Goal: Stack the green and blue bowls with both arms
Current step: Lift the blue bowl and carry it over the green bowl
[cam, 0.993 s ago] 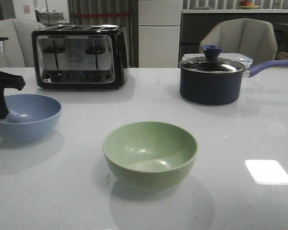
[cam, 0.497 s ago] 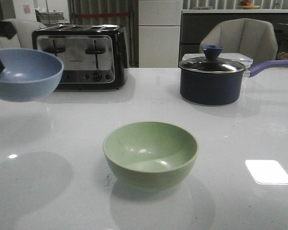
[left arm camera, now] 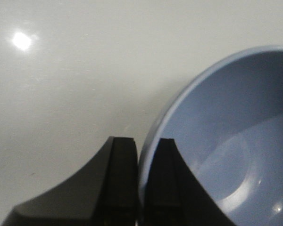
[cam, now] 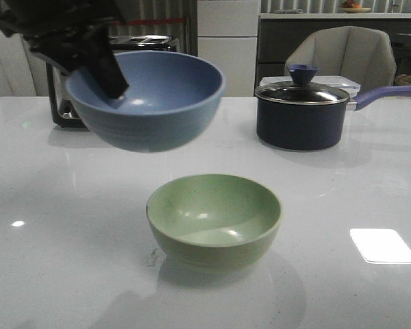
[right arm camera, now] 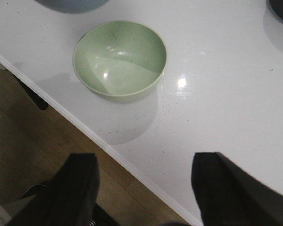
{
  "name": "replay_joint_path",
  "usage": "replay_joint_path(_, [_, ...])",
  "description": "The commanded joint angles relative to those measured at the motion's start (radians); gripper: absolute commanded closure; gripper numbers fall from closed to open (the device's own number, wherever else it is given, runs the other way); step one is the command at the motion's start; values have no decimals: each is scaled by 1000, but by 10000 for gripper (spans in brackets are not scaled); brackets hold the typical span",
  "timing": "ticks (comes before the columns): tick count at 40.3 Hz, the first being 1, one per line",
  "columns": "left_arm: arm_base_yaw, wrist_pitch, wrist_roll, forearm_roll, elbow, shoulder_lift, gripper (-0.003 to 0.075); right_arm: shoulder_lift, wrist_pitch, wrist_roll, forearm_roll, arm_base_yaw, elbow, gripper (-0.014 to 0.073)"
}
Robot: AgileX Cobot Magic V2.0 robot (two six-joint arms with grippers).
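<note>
The blue bowl hangs in the air, held by its left rim, above and a little left of the green bowl, which sits on the white table. My left gripper is shut on the blue bowl's rim, one finger inside and one outside; in the left wrist view the gripper pinches the rim of the blue bowl. My right gripper is open and empty, over the table's near edge, apart from the green bowl. It does not show in the front view.
A dark navy saucepan with lid and purple handle stands at the back right. A black toaster stands at the back left, mostly behind the arm. The table's front edge runs under my right gripper, floor beyond it.
My left gripper has lifted the blue bowl off the table at the far left and carried it up and to the right, toward the green bowl. The green bowl has not moved.
</note>
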Motion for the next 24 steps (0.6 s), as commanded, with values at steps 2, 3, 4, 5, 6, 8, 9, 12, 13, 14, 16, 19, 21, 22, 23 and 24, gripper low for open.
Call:
replay_joint_path(2, [-58, -88, 2, -45, -29, 5, 627, -2, -63, -12, 5, -1, -27, 64])
replay_joint_path(3, [-65, -96, 2, -50, -29, 14, 627, -2, -63, -12, 5, -1, -27, 64])
replay_joint_path(4, [-69, -104, 2, -54, -29, 27, 627, -2, -63, -12, 5, -1, -27, 64])
replay_joint_path(5, [-71, -111, 2, -62, -29, 37, 627, -2, -63, -12, 5, -1, -27, 64])
replay_joint_path(6, [-73, -119, 2, -72, -29, 49, 627, -2, -63, -12, 5, -1, -27, 64])
replay_joint_path(8, [-73, -131, 2, -85, -29, 67, 627, -2, -63, -12, 5, -1, -27, 64])
replay_joint_path(9, [-73, -141, 2, -97, -29, 79, 627, -2, -63, -12, 5, -1, -27, 64])
replay_joint_path(12, [-73, -159, 2, -122, -29, 108, 627, -2, -63, -12, 5, -1, -27, 64])
replay_joint_path(13, [-73, -164, 2, -132, -29, 117, 627, -2, -63, -12, 5, -1, -27, 64])
replay_joint_path(14, [-73, -167, 2, -136, -29, 126, 627, -2, -63, -12, 5, -1, -27, 64])
replay_joint_path(16, [-73, -174, 2, -144, -29, 138, 624, -2, -63, -12, 5, -1, -27, 64])
replay_joint_path(19, [-75, -176, 2, -151, -29, 154, 599, -2, -63, -12, 5, -1, -27, 64])
replay_joint_path(21, [-75, -176, 2, -158, -29, 165, 569, -2, -63, -12, 5, -1, -27, 64])
replay_joint_path(22, [-75, -176, 2, -161, -29, 172, 547, -2, -63, -12, 5, -1, -27, 64])
replay_joint_path(23, [-75, -176, 2, -163, -29, 176, 522, -2, -63, -12, 5, -1, -27, 64])
replay_joint_path(24, [-75, -176, 2, -165, -29, 182, 501, -2, -63, -12, 5, -1, -27, 64])
